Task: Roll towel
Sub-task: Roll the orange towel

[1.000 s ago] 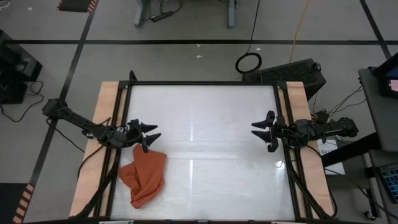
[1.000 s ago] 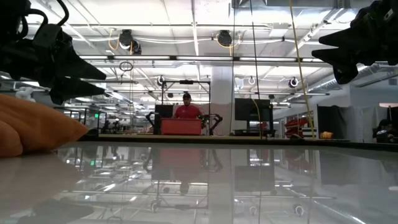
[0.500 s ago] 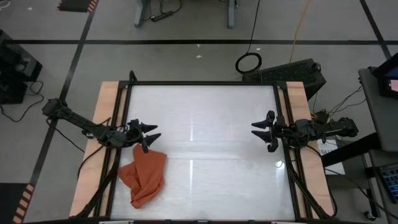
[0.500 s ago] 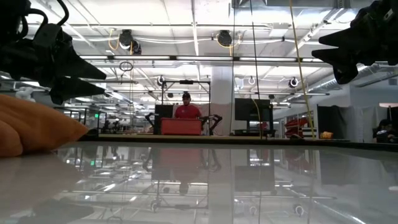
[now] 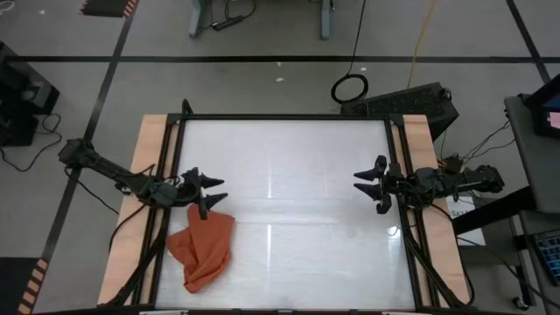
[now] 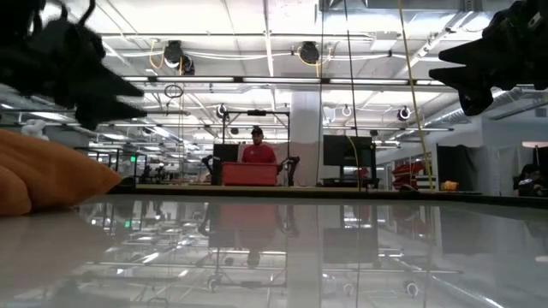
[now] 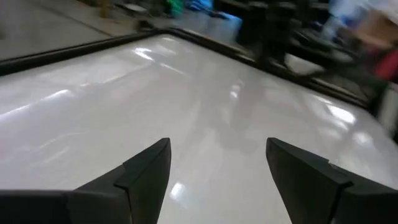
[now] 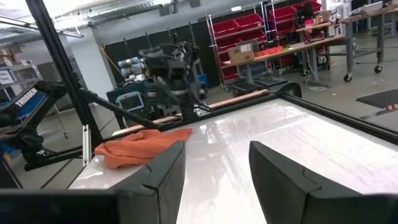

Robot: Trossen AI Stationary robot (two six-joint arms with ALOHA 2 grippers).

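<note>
We find the towel (image 5: pixel 203 248) crumpled at the desk's (image 5: pixel 289 175) 8 o'clock corner. We judge it light, limp and non-fragile; pinch a free edge. The left gripper (image 5: pixel 208 192) hovers at the towel's 12 o'clock edge, jaws apart; the right gripper (image 5: pixel 371 185) waits at 3 o'clock, jaws apart, empty.

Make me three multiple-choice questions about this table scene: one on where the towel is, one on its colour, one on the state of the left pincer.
1. Where does the towel lie?
A. table's left near side
B. table's centre
C. under the right arm

2. What colour is the towel?
A. blue
B. rust-orange
C. white

3. How is the left pincer?
A. shut on the towel
B. open, holding nothing
C. out of view

Answers: 1 A, the high view shows it crumpled beside the left arm. 2 B, orange in every view showing it. 3 B, its fingers are spread over the bare table.
</note>
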